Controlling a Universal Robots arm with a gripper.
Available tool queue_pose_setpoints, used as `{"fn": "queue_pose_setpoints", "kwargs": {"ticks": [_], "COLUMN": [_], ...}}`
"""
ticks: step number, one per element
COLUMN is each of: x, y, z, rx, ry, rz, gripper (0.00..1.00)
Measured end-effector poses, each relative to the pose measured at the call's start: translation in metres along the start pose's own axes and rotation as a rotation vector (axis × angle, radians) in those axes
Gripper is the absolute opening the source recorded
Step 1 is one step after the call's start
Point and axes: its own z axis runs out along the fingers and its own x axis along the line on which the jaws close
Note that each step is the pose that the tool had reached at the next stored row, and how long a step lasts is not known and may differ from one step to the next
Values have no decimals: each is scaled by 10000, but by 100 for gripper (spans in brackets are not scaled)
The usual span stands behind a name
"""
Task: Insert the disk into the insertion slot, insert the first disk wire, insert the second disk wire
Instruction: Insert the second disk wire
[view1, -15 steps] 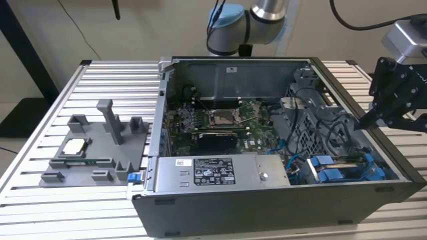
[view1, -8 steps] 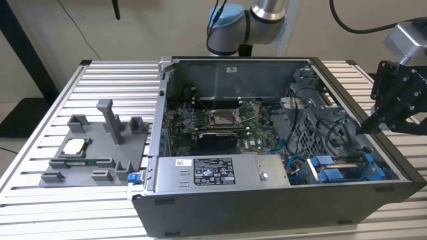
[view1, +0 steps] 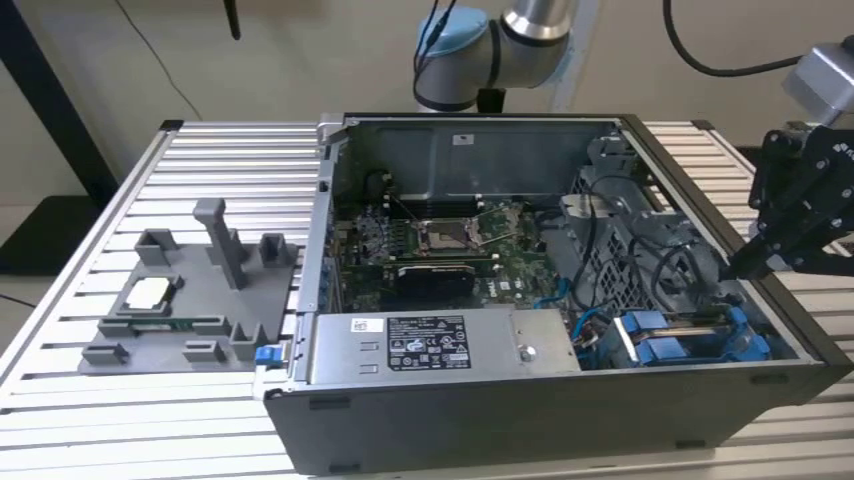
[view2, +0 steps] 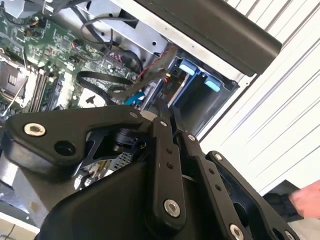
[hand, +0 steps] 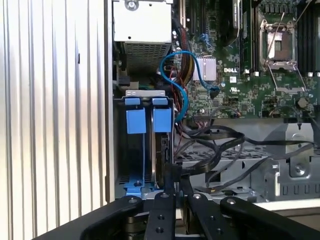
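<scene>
Black metal gripper (hand: 172, 175) looks nearly shut, most likely holding something thin. It hangs above the dark grey metal insertion slot (view1: 694, 335) with blue tabs, at four o'clock in the open computer case (view1: 534, 130). I cannot tell if the disk sits inside. I should go slowly and straight.

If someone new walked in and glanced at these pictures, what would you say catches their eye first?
Probably the open computer case lying on the ribbed table, its green motherboard exposed. Next come the bright blue tabs of the insertion slot in the case corner at the exterior view's right, with the black gripper poised just above that corner. A grey fixture tray lies on the table at the exterior view's left.
</scene>
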Motion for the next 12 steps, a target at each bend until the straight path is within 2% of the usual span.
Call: {"fn": "queue_pose_setpoints", "kwargs": {"ticks": [3, 5, 6, 12], "x": [6, 6, 6, 18], "y": [-10, -24, -41, -113], "z": [-2, 1, 9, 110], "rx": [-333, -591, -666, -688], "ry": [170, 209, 213, 215], "rz": [55, 89, 98, 98], "gripper": [16, 16, 16, 16]}}
